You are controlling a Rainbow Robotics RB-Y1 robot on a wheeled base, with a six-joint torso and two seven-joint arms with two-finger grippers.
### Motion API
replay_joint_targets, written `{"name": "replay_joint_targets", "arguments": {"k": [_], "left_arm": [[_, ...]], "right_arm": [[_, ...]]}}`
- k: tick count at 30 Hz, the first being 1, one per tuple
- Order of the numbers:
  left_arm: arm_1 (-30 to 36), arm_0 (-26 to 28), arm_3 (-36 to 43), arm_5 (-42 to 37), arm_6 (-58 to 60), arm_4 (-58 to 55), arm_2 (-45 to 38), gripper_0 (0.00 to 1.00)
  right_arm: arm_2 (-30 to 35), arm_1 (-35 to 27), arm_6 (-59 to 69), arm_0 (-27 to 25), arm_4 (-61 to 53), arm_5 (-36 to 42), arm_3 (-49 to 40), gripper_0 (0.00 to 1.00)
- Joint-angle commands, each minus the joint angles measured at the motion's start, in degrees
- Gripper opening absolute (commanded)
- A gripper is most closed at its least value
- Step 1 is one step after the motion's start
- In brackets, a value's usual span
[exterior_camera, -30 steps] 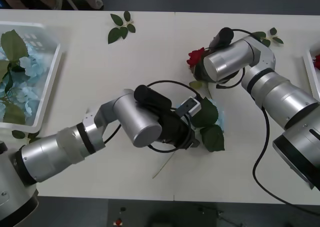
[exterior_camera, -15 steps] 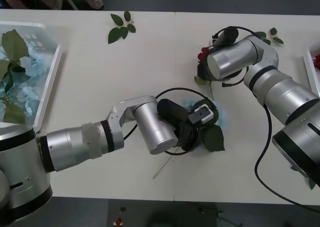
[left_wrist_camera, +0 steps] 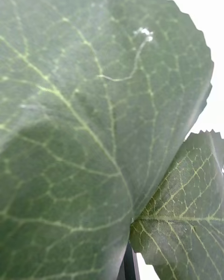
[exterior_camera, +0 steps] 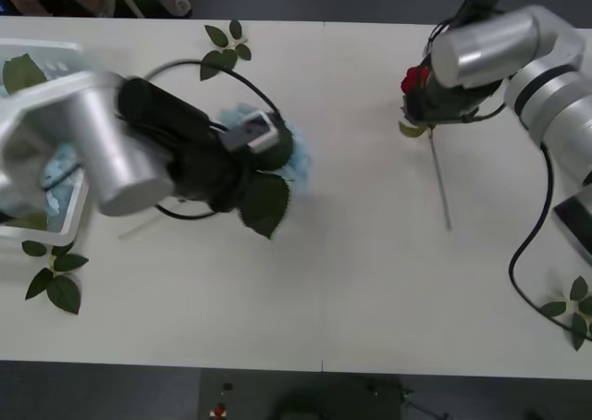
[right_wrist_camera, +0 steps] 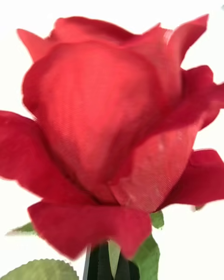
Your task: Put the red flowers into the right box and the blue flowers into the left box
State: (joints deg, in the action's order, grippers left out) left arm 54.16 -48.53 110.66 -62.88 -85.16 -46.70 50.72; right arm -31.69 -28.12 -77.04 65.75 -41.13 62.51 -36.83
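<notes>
Left gripper (exterior_camera: 242,166) has a blue flower (exterior_camera: 282,152) clamped between its jaws, pale head and dark leaves spilling out past the fingers, carried above the table (exterior_camera: 370,281) just beside the left box (exterior_camera: 81,191). Right gripper (exterior_camera: 427,101) grips a red rose (exterior_camera: 415,79), bloom right above the jaws, thin stem trailing below them.

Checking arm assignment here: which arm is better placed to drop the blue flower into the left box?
Left. The left gripper carries the blue flower close beside the left box; the right gripper holds a red flower across the table.
</notes>
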Motion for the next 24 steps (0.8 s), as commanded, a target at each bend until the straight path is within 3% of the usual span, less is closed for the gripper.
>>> {"name": "replay_joint_targets", "arguments": {"k": [1,6,8,12,17,18,19,22,24], "left_arm": [[19.31,-0.25,10.89,-7.61,1.58,-0.85,-3.96,0.00],[33.20,1.51,8.25,-11.74,1.93,-1.03,-3.96,0.00],[35.13,3.88,5.53,-11.74,1.93,0.47,-3.96,0.00],[34.69,10.56,-5.63,-10.33,0.88,8.38,-3.88,0.00],[30.21,13.55,-18.55,-4.45,0.79,21.12,-3.96,0.00],[28.37,13.55,-23.21,-2.34,0.61,23.23,-3.96,0.22],[27.75,13.46,-24.97,-1.55,0.52,23.76,-3.96,0.32],[25.73,12.67,-30.51,2.76,-1.85,22.35,-3.96,0.78],[25.90,12.23,-30.95,4.43,-3.69,19.10,-3.96,0.90]], "right_arm": [[-1.10,-12.75,-6.54,5.26,-4.40,8.24,-7.03,0.00],[-1.01,-25.76,-13.49,5.26,-4.66,13.95,-10.28,0.00],[-1.10,-28.92,-16.39,4.91,-2.81,13.86,-9.84,0.00],[-1.01,-34.46,-23.60,3.06,-0.53,10.08,-6.06,0.00],[-1.01,-35.78,-27.55,0.25,-1.58,0.77,1.23,0.00],[-1.01,-35.78,-27.64,-0.89,-1.58,-2.75,3.52,0.00],[-1.01,-35.52,-27.64,-1.51,-1.58,-4.16,4.40,0.00],[-1.01,-34.37,-26.93,-4.32,-1.06,-10.66,8.09,0.00],[-1.01,-33.85,-26.58,-6.16,-0.70,-14.70,9.76,0.00]]}}
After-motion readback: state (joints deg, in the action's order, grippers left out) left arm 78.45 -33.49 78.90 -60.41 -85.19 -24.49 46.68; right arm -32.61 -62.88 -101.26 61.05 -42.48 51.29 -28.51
